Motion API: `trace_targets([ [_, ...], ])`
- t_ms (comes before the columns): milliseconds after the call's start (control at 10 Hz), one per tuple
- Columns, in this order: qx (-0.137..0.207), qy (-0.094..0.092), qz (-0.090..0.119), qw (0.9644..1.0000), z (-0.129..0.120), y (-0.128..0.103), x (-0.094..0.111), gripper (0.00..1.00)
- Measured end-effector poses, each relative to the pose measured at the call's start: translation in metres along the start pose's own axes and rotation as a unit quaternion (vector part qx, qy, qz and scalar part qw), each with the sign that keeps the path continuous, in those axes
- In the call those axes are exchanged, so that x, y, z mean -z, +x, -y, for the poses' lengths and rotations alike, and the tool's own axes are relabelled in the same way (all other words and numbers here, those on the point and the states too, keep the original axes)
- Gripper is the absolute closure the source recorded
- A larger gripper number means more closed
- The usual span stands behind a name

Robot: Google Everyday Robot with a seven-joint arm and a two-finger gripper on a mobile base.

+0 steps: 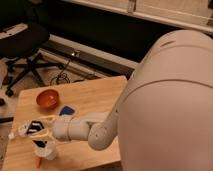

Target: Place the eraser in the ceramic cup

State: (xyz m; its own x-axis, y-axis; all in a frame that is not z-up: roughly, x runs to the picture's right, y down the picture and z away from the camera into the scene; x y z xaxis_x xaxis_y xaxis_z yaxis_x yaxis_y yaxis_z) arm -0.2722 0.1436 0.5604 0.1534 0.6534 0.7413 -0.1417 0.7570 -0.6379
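The biggest thing in view is the robot's own rounded white body (165, 100), which fills the right half of the camera view. From it one white arm (82, 129) reaches to the left over one light wooden table (95, 95).

Behind the table, on the dark floor, stands one black office chair (22, 42) with a star-shaped base, and some cables lie near it.

On the table there is one red-orange round bowl (47, 98), near the far left corner. Just beside it, toward the arm, lies one small blue object (66, 110). Near the front left edge stands one small white ceramic cup (46, 150), upright.

The gripper (36, 131) is at the left end of the arm, directly above the cup. Its pale fingers (44, 134) are clenched on one flat black eraser (36, 127), which is held in the air over the cup mouth. A dark part shows at the cup's mouth, but I cannot tell if the eraser already touches the cup.

Something small and orange (38, 162) is seen at the foot of the cup. No writing or brand can be read anywhere.
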Motion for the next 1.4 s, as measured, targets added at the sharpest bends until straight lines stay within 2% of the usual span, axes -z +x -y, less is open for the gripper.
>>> trace_targets([
  [200, 0.000, -0.014, 0.002, 0.9999, -0.005, 0.002, -0.002, 0.99],
  [300, 0.000, -0.017, -0.003, 0.9998, -0.006, 0.007, -0.004, 0.92],
  [600, 0.001, -0.009, -0.034, 0.9994, 0.005, 0.031, -0.008, 0.62],
  [1000, -0.002, -0.011, -0.043, 0.9990, 0.009, 0.035, -0.013, 0.24],
  [1100, -0.004, -0.014, -0.043, 0.9990, 0.008, 0.034, -0.014, 0.20],
  [1400, -0.008, -0.019, -0.043, 0.9988, 0.007, 0.033, -0.016, 0.20],
])
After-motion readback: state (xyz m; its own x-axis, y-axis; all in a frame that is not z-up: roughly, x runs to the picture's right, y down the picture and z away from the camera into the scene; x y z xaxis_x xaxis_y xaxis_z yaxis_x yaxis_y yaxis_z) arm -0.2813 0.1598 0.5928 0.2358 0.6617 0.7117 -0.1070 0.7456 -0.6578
